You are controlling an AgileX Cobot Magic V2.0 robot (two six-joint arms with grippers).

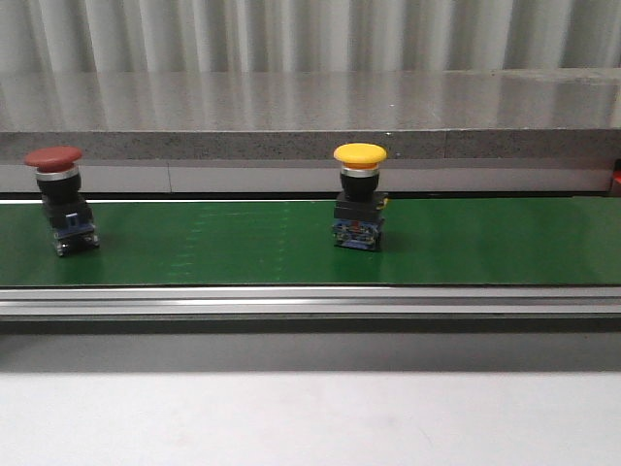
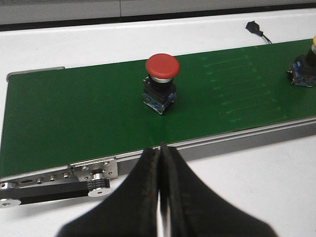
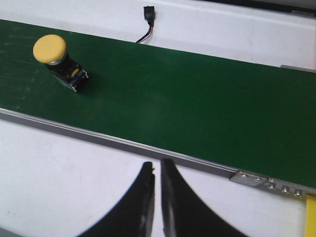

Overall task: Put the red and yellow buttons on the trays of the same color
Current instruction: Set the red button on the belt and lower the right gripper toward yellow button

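The red button stands upright on the green belt at the far left; the left wrist view shows the red button beyond my left gripper. That gripper is shut and empty, over the white table just short of the belt's near rail. The yellow button stands near the belt's middle. In the right wrist view the yellow button is well away from my right gripper, which is shut with only a sliver between its fingers, holding nothing. The edge of the yellow tray is in view.
A metal rail runs along the belt's near side, with a drive pulley at its left end. A grey stone ledge rises behind the belt. A black cable plug lies on the far table. A yellow strip shows at one frame edge.
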